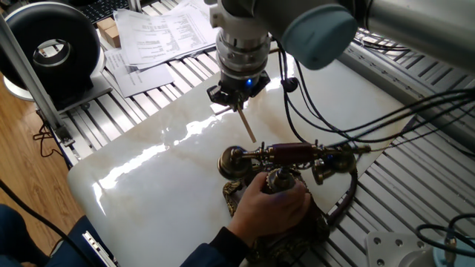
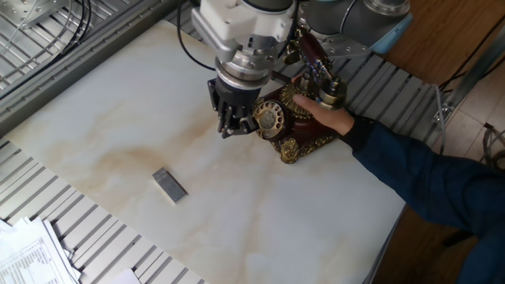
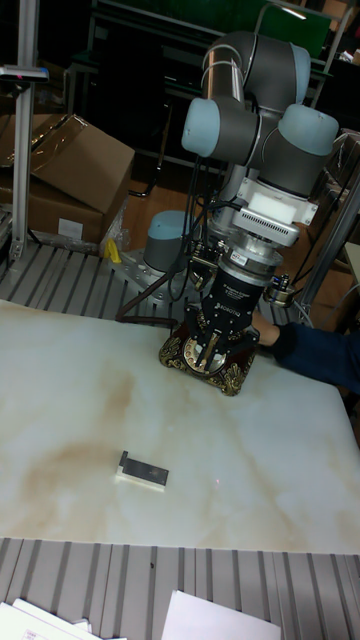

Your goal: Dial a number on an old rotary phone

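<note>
The old rotary phone (image 1: 286, 156) is ornate brass with a maroon-barred handset. It stands at the near right of the white marble table (image 1: 148, 163). A person's hand (image 1: 271, 208) holds its base. My gripper (image 1: 236, 98) hangs just behind and left of it, shut on a thin pale wooden stick (image 1: 247, 124) that slants down toward the phone. In the other fixed view the gripper (image 2: 234, 128) sits right beside the round dial (image 2: 268, 117). The stick's tip is hidden there. In the tall view the gripper (image 3: 213, 345) covers the front of the phone (image 3: 228, 372).
A small grey block (image 2: 170, 184) lies on the marble, left of the phone. The person's blue sleeve (image 2: 426, 181) reaches in from the right. Black cables (image 1: 349, 111) hang over the table's right side. Papers (image 1: 159, 33) and a round black device (image 1: 52, 48) sit beyond the far edge.
</note>
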Available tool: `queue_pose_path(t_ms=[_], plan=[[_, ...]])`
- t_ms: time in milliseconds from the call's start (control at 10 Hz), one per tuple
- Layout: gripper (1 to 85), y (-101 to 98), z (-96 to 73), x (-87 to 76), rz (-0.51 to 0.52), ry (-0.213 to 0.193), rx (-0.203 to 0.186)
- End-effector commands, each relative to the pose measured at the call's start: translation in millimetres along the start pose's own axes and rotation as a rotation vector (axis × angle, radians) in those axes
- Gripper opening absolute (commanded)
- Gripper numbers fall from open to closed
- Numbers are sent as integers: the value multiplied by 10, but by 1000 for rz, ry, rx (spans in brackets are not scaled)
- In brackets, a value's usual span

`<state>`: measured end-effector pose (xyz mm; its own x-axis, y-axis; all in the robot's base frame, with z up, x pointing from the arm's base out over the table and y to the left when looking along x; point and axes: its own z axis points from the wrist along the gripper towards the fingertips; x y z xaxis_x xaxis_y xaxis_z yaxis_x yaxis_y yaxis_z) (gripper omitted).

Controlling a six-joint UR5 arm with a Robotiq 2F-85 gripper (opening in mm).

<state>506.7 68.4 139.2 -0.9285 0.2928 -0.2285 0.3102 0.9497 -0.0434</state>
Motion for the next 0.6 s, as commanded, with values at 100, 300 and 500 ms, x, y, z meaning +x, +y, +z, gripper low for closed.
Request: queue_pose_path(t_ms=[100,300,500], plan=[[13,1,-9,166,17,-11,-3],[13,25,34,189,18,-15,-1],[13,15,49,196,7,-15,8]])
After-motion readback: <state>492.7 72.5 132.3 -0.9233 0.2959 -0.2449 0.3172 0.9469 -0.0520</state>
